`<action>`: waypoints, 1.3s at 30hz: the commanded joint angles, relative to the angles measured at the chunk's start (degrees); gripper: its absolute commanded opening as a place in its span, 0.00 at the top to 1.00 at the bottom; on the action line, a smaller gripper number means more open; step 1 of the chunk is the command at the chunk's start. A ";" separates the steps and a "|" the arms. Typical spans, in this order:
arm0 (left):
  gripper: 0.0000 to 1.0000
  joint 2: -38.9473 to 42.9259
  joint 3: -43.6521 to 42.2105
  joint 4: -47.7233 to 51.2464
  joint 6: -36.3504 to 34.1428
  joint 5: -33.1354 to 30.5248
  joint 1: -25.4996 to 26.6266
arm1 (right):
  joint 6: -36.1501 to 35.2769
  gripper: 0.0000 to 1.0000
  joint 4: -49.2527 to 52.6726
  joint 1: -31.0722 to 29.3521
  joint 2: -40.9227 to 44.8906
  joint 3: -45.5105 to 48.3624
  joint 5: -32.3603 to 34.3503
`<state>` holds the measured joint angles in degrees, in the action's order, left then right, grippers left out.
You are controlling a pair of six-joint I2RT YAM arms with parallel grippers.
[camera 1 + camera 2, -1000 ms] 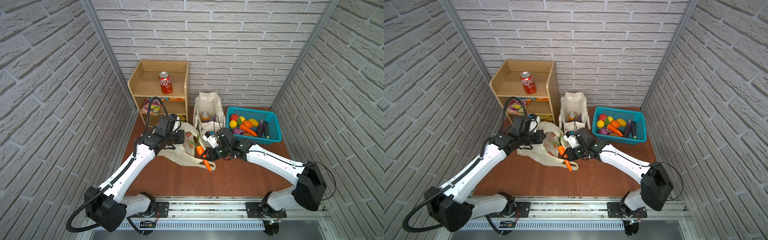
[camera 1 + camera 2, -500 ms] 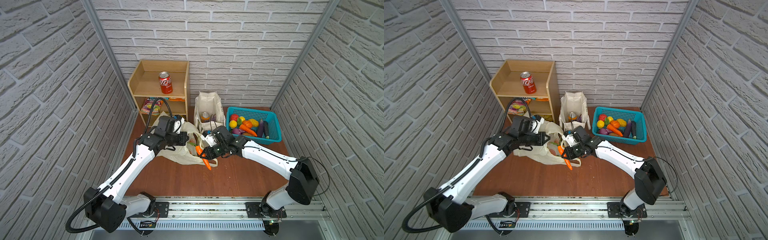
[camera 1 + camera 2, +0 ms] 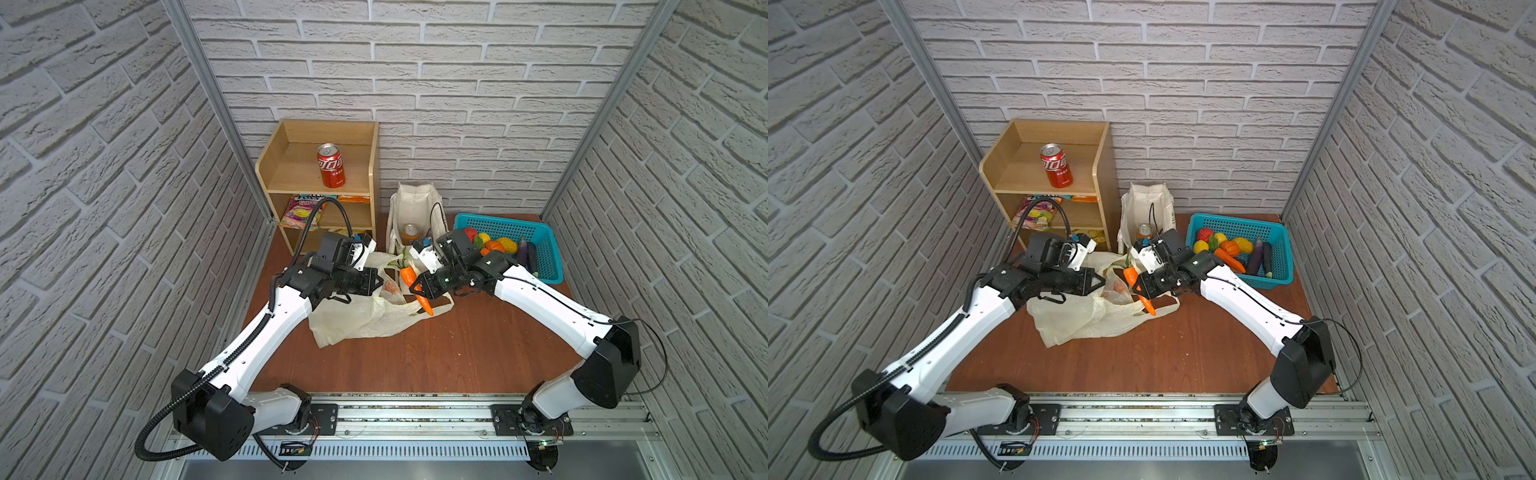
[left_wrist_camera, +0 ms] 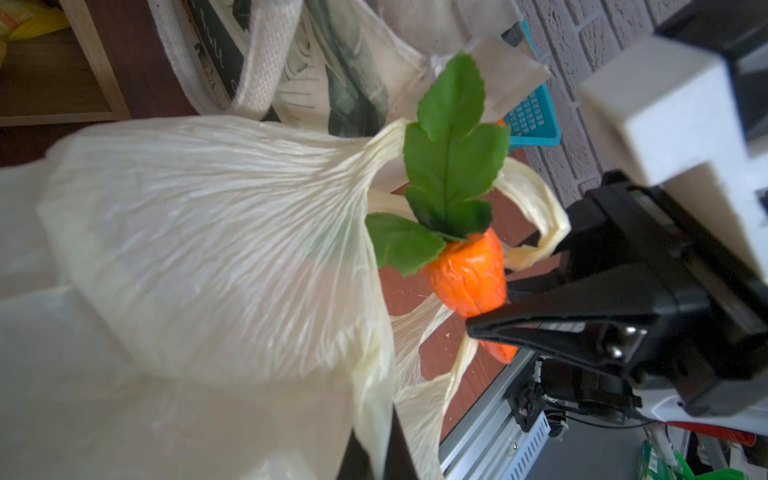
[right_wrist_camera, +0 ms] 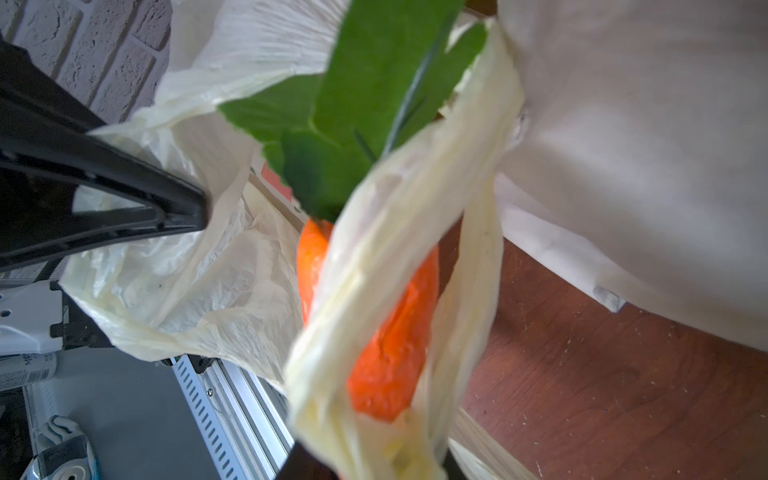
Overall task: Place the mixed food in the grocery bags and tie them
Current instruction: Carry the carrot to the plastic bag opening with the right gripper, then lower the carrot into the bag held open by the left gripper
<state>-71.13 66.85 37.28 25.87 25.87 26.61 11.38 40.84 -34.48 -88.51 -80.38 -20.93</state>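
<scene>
My two arms rise from the rail at the near edge and slant in over the surface (image 3: pixel 415 357). Each white forearm leans toward the middle. The wrists are bent so both sets of fingers slant down and toward each other, tips close but apart.

My left fingers (image 3: pixel 371 282) are pressed together on the rim of the thin pale-yellow plastic bag (image 3: pixel 357 320) and lift that edge off the surface. The rest of the bag sags below and behind them, under my left wrist. In the right wrist view those fingers (image 5: pixel 137 203) show as a black wedge with the film bunched at the tip.

My right fingers (image 4: pixel 540 326) are closed narrowly across the middle of a toy carrot (image 3: pixel 408 276), which sits crosswise in them. Its green leaves stand above the fingers toward the canvas tote (image 3: pixel 411 203). Its orange point hangs below them, over a bag handle lying on the surface. The carrot is just off the tips of my left fingers, at the mouth of the bag. In the right wrist view one handle strap drapes across the carrot's body. I cannot tell whether the carrot is past the rim.

Beyond my right fingers the tote stands upright with an orange can (image 3: pixel 410 233) inside it. The turquoise basket (image 3: pixel 545 257) of toy produce lies behind my right wrist. The wooden shelf (image 3: pixel 291 174), with a red can (image 3: pixel 331 165) on top, stands beyond my left fingers.
</scene>
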 commanded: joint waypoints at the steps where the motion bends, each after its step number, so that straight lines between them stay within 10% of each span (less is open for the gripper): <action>1: 1.00 -0.45 1.89 0.52 -2.74 2.79 -0.55 | -3.68 0.87 1.86 0.55 -0.67 -2.37 -2.44; 14: 1.00 -0.69 2.39 3.67 -7.32 6.74 -0.64 | -3.13 0.87 -1.57 1.17 -3.95 -6.06 -9.81; 31: 1.00 -1.72 0.39 2.19 -8.68 9.76 -0.64 | 16.73 0.89 -21.00 1.26 -5.97 -1.88 -14.71; 39: 1.00 -2.45 4.60 3.55 -11.75 -2.69 -5.59 | 23.86 0.91 -29.09 1.43 -4.65 2.69 -13.66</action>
<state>-73.19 68.47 41.60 16.60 27.53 23.79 31.38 17.98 -33.23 -94.39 -79.53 -34.52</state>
